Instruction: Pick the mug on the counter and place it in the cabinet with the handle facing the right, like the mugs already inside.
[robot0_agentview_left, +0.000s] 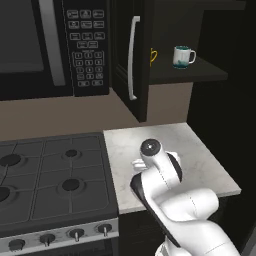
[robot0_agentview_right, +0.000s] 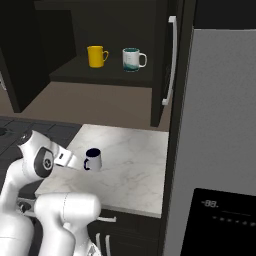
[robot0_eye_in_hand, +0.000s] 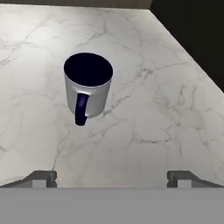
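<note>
The small pale mug (robot0_eye_in_hand: 87, 87) with a navy inside stands upright on the marbled counter (robot0_eye_in_hand: 166, 109). Its dark blue handle (robot0_eye_in_hand: 81, 109) points toward my hand. My gripper (robot0_eye_in_hand: 112, 179) is open, its two tips wide apart and short of the mug, with nothing between them. From the right base view, the mug (robot0_agentview_right: 93, 160) sits near the counter's (robot0_agentview_right: 135, 165) left front, its handle turned to my hand beside it. The black cabinet (robot0_agentview_right: 100, 77) above is open, holding a yellow mug (robot0_agentview_right: 96, 56) and a white-teal mug (robot0_agentview_right: 132, 59). In the left base view my arm hides the mug.
The cabinet door (robot0_agentview_left: 127, 60) with a silver bar handle hangs open beside the microwave (robot0_agentview_left: 50, 45). A gas stove (robot0_agentview_left: 50, 175) lies left of the counter (robot0_agentview_left: 165, 137). A grey fridge (robot0_agentview_right: 220, 125) walls in the counter's right side.
</note>
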